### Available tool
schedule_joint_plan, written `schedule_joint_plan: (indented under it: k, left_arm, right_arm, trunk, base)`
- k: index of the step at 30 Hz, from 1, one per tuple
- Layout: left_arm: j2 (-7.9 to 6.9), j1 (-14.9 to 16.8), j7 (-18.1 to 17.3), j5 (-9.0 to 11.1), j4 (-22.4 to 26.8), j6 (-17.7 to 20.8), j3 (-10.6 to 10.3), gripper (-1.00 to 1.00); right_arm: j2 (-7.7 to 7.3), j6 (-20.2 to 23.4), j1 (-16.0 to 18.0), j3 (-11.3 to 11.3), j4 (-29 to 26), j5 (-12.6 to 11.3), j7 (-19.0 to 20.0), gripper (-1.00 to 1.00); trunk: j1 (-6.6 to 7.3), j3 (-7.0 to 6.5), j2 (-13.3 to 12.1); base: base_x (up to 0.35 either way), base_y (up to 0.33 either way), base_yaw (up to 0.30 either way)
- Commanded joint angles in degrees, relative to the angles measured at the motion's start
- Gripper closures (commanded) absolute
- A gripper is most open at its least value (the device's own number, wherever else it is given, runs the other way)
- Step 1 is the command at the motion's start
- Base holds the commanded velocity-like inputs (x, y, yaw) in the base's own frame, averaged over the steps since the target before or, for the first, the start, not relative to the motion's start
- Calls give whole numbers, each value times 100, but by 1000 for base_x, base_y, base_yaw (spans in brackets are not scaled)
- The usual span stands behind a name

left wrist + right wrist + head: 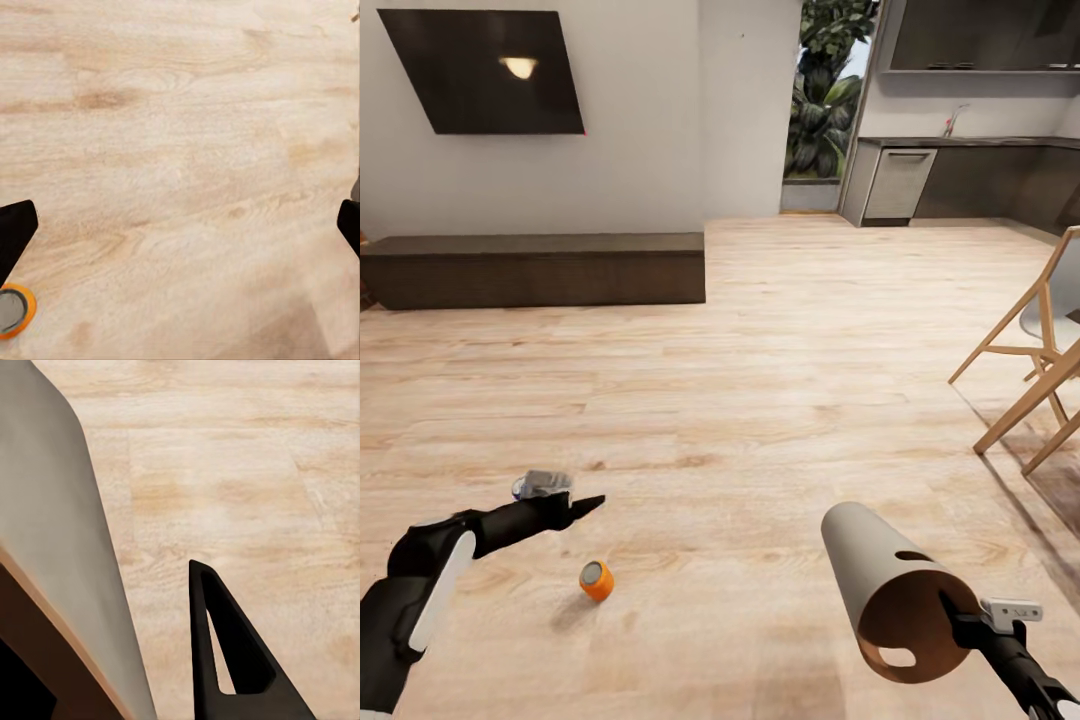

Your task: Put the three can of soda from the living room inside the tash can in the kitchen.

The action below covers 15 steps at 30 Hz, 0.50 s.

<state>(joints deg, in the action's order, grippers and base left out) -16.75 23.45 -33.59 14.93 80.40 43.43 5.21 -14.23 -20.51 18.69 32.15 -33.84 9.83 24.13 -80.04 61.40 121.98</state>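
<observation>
one orange can (597,581) lies on the pale wood floor (780,380).

Around the orange can (597,581) lying on the wooden floor (760,400), bare boards stretch on every side. The left pincer (585,506) hangs just beyond it, fingers spread. The trash can (890,590) lies well to its right; chair legs (1025,390) farther right.
</observation>
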Motion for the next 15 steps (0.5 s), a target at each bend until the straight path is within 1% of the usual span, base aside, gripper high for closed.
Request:
schedule_joint_plan:
  k: [1,2,3,4,8,9,11,13,14,15]
  left_arm:
    - [3,102,62,12,51,124,39,-100]
    - [7,305,220,30,119,338,148,-100]
    - [8,395,322,38,143,425,220,-100]
    - [12,535,574,50,178,550,357,-100]
    - [63,682,1244,66,207,657,508,-100]
    - [136,717,1613,63,194,653,546,-100]
    - [229,738,1936,55,92,568,565,-100]
    - [315,751,2175,43,-154,368,573,-100]
    - [371,760,2346,35,-555,94,576,-100]
    - [393,763,2415,30,-807,-49,578,-100]
  right_arm:
    - [2,3,3,10,-9,-52,59,100]
    - [4,3,3,10,-9,-52,59,100]
    - [5,3,3,10,-9,-52,59,100]
    - [6,3,3,10,-9,-52,62,100]
    - [7,5,3,-4,-11,-52,64,100]
    - [9,10,3,-42,-15,-52,63,100]
    - [13,16,3,-92,-31,-55,61,100]
    - [24,24,6,-134,-58,-54,60,100]
    - [45,29,9,-171,-83,-53,59,100]
    - [55,33,9,-184,-98,-53,58,100]
  trunk:
    - [0,0,0]
    - [0,0,0]
    - [0,0,0]
    - [0,0,0]
    - [0,0,0]
    - [0,0,0]
    - [0,0,0]
    - [0,0,0]
    - [0,0,0]
    - [0,0,0]
  base:
    - [47,0,0]
    - [59,0,0]
    - [59,0,0]
    - [42,0,0]
    - [25,0,0]
    - [11,0,0]
    - [8,0,0]
    - [5,0,0]
    - [3,0,0]
    - [2,0,0]
